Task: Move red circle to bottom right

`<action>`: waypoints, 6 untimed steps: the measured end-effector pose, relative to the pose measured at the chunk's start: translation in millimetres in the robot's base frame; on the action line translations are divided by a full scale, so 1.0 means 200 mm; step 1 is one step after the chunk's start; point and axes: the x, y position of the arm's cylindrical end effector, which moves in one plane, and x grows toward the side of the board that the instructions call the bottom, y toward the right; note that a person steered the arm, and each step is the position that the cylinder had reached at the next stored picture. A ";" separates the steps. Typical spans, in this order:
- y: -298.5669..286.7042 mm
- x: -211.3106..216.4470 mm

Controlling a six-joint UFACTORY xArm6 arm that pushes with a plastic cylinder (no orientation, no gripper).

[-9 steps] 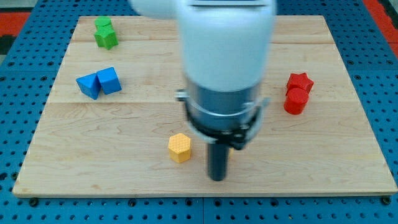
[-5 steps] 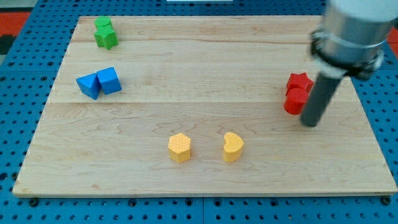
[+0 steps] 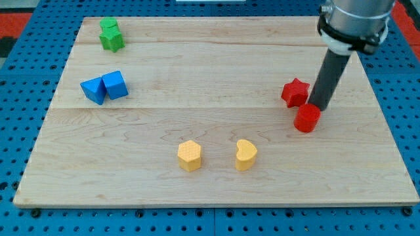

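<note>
Wooden counter (image 3: 216,190) on a blue pegboard (image 3: 20,131). Block count: eight in all, two of each colour.

Red, two: red circle (image 3: 307,118) at the view's right, about mid-height of the counter; red star (image 3: 295,92) just up and to the view's left of it, touching it, with no gap showing between them.

Yellow, two: yellow hexagon (image 3: 189,156) and yellow heart (image 3: 246,155), side by side near the view's bottom centre, apart from each other.

Blue, two: a blue block (image 3: 93,90) and a blue cube (image 3: 115,85), touching, at the view's left.

Green, two: a green block (image 3: 108,25) and a green star (image 3: 112,40), touching, at the view's top left.

No hand on this arm, only a dark rod. My tip (image 3: 319,106) sits right at the upper right edge of the red circle, touching or nearly so, and to the view's right of the red star. The red circle lies well above the counter's bottom right corner.
</note>
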 end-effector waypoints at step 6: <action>-0.41 0.12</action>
